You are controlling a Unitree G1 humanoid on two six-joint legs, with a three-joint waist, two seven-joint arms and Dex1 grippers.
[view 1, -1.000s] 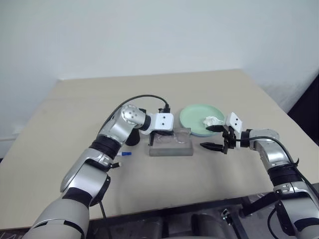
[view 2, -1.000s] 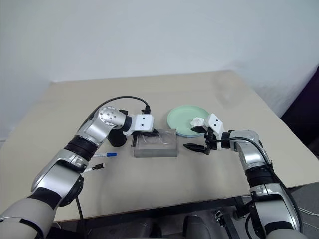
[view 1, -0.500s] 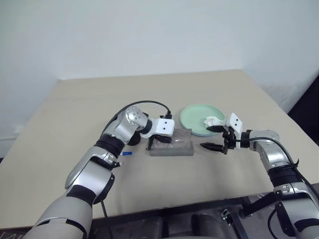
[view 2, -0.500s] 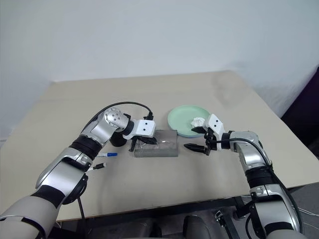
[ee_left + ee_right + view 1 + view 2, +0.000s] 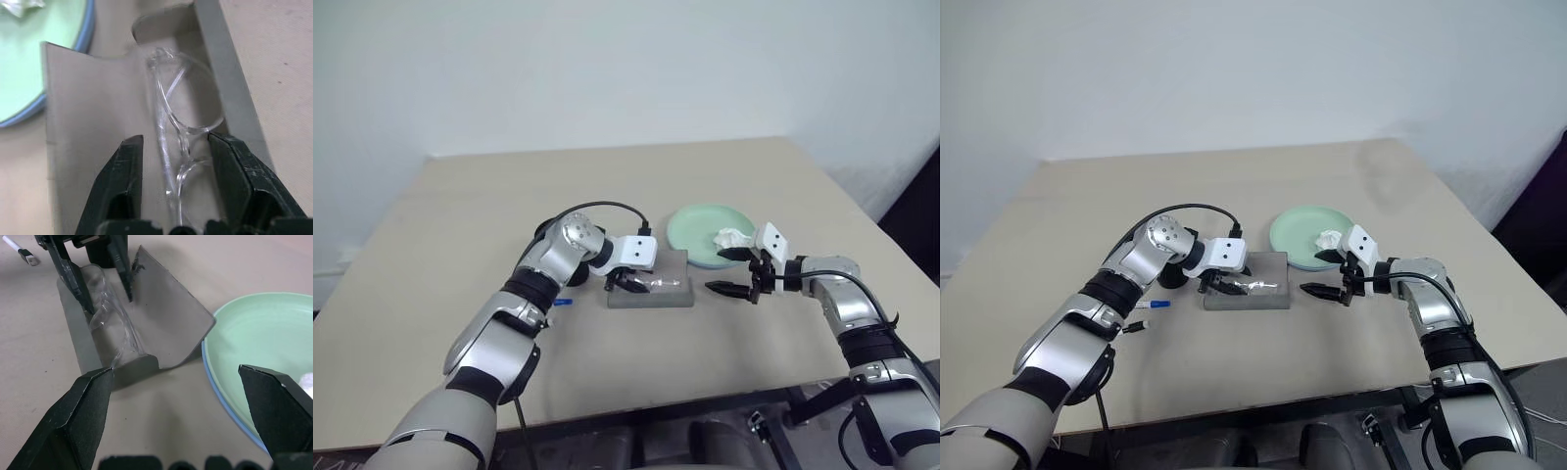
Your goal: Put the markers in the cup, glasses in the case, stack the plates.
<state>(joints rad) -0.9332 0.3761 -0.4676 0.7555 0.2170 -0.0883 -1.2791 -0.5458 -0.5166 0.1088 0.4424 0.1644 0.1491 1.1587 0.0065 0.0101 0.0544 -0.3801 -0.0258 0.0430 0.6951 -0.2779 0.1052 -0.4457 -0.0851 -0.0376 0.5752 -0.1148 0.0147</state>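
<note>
On the beige table [image 5: 724, 176], the grey case [image 5: 651, 291] lies open at the centre, and the clear-framed glasses [image 5: 182, 122] rest in its trough beside the raised flap. The left gripper [image 5: 623, 284] hangs over the case's 9 o'clock end with its two black fingers [image 5: 122, 186] spread to either side of the glasses frame; from the left wrist camera the fingers stand apart from the frame with gaps showing, so they are parted and clasp nothing. From the case, at about 2 o'clock, the pale green plate [image 5: 695, 233] sits on top of the light blue plate [image 5: 222, 394], whose rim peeks out beneath it, and a crumpled white tissue [image 5: 732, 238] lies on the green plate's 3 o'clock side. The right gripper [image 5: 732, 272] hovers just at 3 o'clock of the case and at 6 o'clock of the plates, fingers spread wide and empty, pointing toward the case. At 9 o'clock from the case, partly behind the left arm, stands the black cup [image 5: 1171, 275], and a blue-capped marker [image 5: 1152, 305] lies on the table near it, at the cup's 7 o'clock, with a second pen's end [image 5: 1134, 327] just beyond.
</note>
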